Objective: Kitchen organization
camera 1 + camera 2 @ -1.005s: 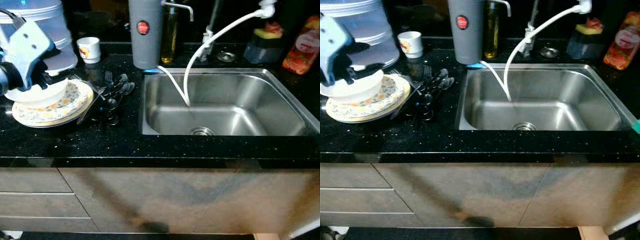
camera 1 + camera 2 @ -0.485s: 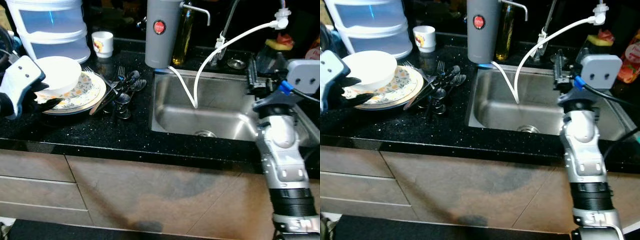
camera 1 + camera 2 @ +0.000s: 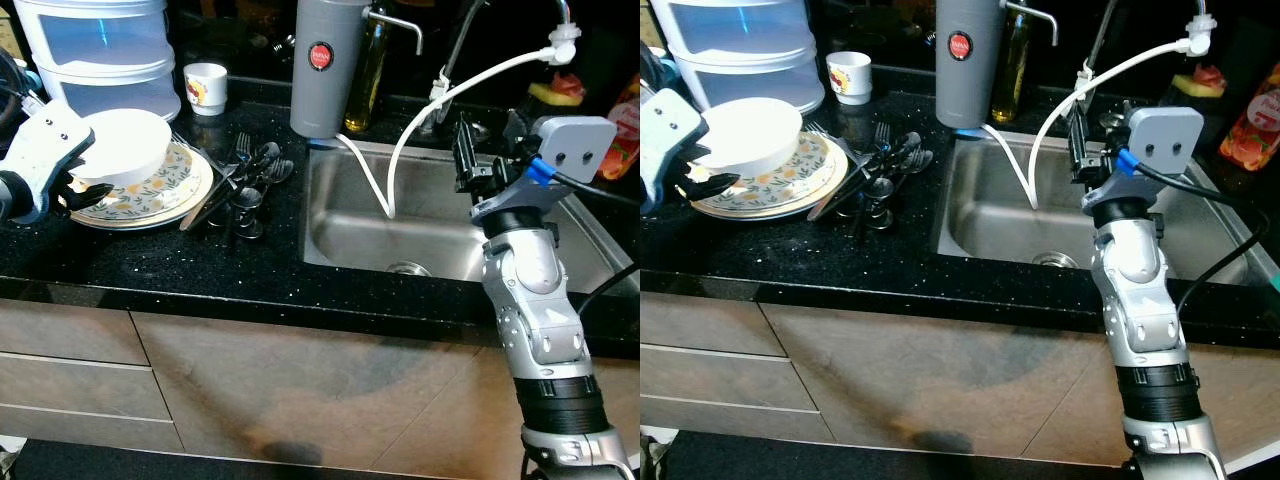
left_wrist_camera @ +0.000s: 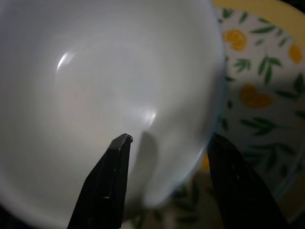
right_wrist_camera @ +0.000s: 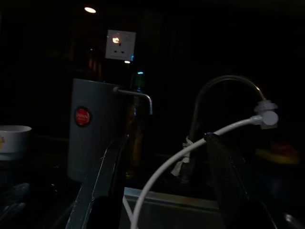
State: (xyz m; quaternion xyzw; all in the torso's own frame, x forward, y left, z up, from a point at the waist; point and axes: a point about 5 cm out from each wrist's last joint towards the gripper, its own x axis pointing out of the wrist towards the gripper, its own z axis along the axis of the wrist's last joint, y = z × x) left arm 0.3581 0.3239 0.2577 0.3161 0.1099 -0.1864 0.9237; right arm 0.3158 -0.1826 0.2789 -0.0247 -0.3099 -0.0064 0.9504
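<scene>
Faintly, grey dispenser (image 3: 322,65) bears an unreadable red round label (image 3: 320,55).

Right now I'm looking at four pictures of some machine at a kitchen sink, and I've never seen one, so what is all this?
It is a humanoid robot with two silver arms ending in two-fingered grippers. Two pictures come from its head, two from wrist cameras. On the black counter sit a white bowl on floral plates, cutlery and a grey dispenser. The left gripper straddles the bowl's rim, fingers open. The right gripper hovers empty over the steel sink.
</scene>
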